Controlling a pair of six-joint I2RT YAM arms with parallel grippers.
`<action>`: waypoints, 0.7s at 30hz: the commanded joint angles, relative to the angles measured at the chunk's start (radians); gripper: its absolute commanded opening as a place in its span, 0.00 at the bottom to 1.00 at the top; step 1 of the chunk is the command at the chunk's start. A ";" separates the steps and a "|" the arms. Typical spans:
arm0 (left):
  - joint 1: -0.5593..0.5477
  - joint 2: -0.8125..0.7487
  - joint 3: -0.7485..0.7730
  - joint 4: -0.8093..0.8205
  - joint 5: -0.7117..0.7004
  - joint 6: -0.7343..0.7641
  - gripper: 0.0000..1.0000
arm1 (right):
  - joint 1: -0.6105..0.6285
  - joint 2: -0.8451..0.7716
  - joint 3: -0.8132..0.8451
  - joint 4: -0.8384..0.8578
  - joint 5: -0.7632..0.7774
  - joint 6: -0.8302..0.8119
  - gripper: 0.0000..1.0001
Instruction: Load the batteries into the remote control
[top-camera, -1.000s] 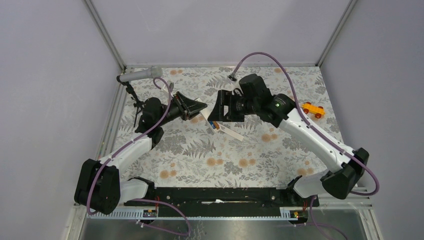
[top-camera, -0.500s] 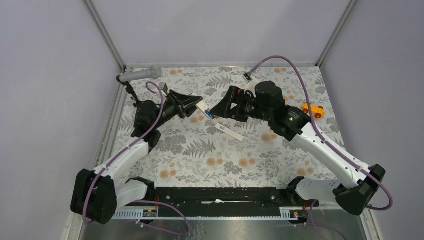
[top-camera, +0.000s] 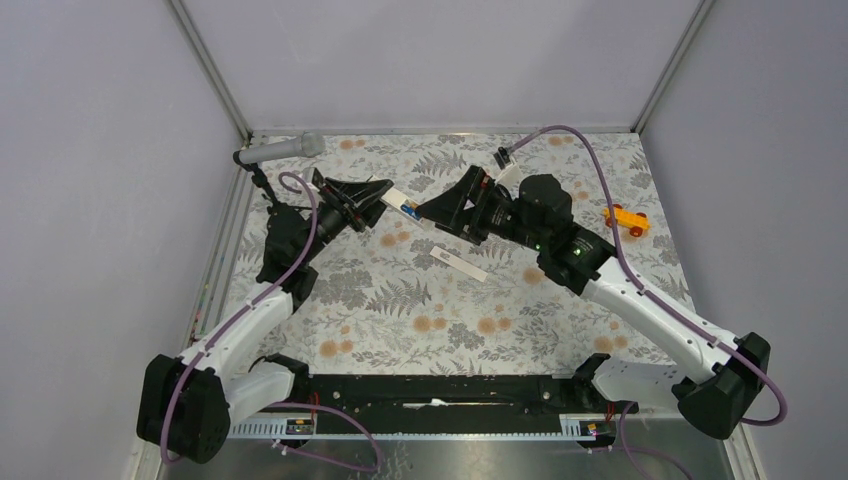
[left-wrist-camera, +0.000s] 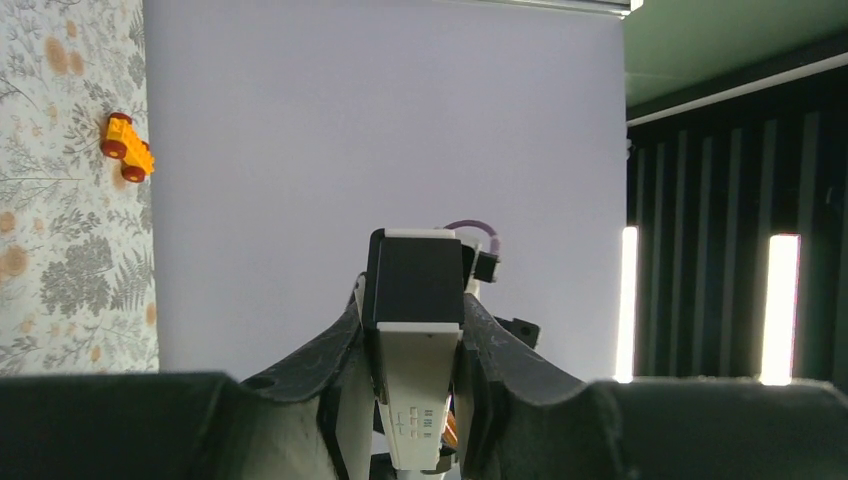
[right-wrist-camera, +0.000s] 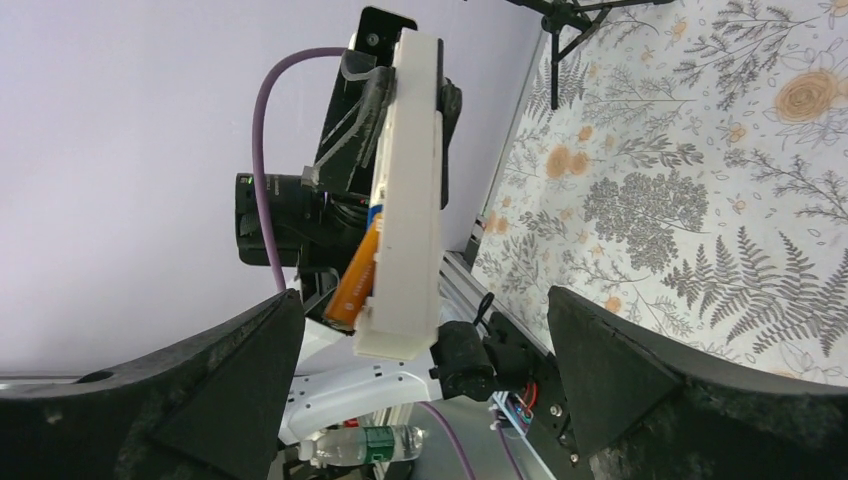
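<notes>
Lilac walls enclose a fern-patterned tabletop.

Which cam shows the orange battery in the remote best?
Right wrist: orange battery lies tilted against the remote control, unobstructed. Top external shows only specks of blue and orange at the remote's end. Left wrist sees the remote end-on, with just an orange sliver.

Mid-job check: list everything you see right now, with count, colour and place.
remote control: one, white, held off the table in the left gripper
battery: one clearly seen, orange, angled out of the remote's slot; a second cannot be confirmed
battery cover: one, white, flat on the table, mid-table
toy car: one, orange-yellow, right side of the table
microphone: one, grey, far left corner, on a black tripod
table: one, grey-and-orange floral covering
left gripper: black, shut on the remote control
right gripper: black, open, facing the remote's end
</notes>
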 joint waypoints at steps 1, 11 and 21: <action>-0.003 -0.054 -0.003 0.050 -0.074 -0.089 0.00 | -0.004 -0.029 -0.040 0.168 0.013 0.068 0.98; -0.003 -0.068 0.038 -0.037 -0.075 -0.081 0.00 | -0.003 -0.005 -0.060 0.260 0.035 0.077 0.98; -0.003 -0.068 0.039 -0.032 -0.086 -0.092 0.00 | -0.004 0.018 -0.069 0.244 0.029 0.072 0.97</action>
